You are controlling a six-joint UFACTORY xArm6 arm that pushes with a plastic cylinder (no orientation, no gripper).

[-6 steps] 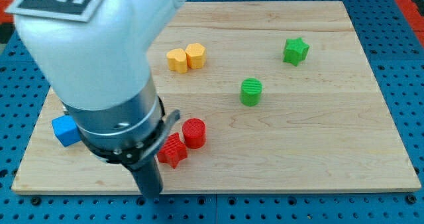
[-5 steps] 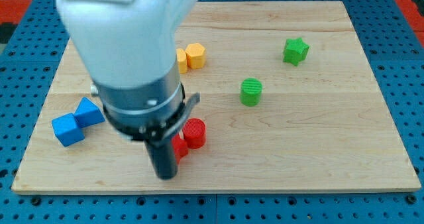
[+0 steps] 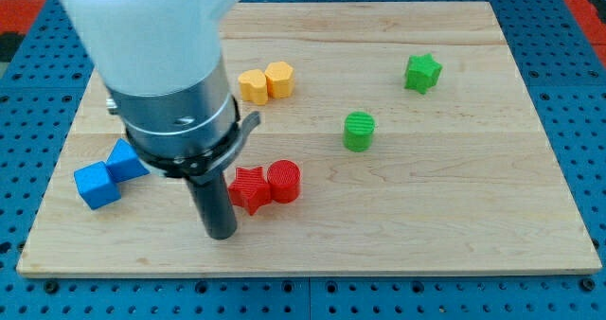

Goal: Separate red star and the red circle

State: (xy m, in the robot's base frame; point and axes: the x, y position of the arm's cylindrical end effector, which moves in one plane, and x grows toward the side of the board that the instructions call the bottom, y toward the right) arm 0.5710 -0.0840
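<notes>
My tip (image 3: 222, 233) rests on the board (image 3: 454, 216) near the view's bottom, left of centre, just beside the red star (image 3: 249, 188) on its lower left; whether it touches the star cannot be told. The tool is a plain rod with nothing to grasp and holds nothing. The red star lies touching the red circle (image 3: 284, 181), which sits on the star's right, the pair not yet parted. Two blue blocks lie at the view's left edge of the board: a blue cube (image 3: 97, 185) and, touching it at the upper right, a second blue block (image 3: 125, 159) of uncertain shape, partly hidden by the arm (image 3: 161, 64). Toward the view's top, a yellow block (image 3: 253, 86) and a yellow hexagon (image 3: 279, 79) sit in contact, side by side. A green circle (image 3: 359, 131) stands alone near the board's centre, well apart from the red pair. A green star (image 3: 422, 73) lies toward the view's upper right, apart from all others. The arm's white and dark housing covers much of the upper left of the view.
</notes>
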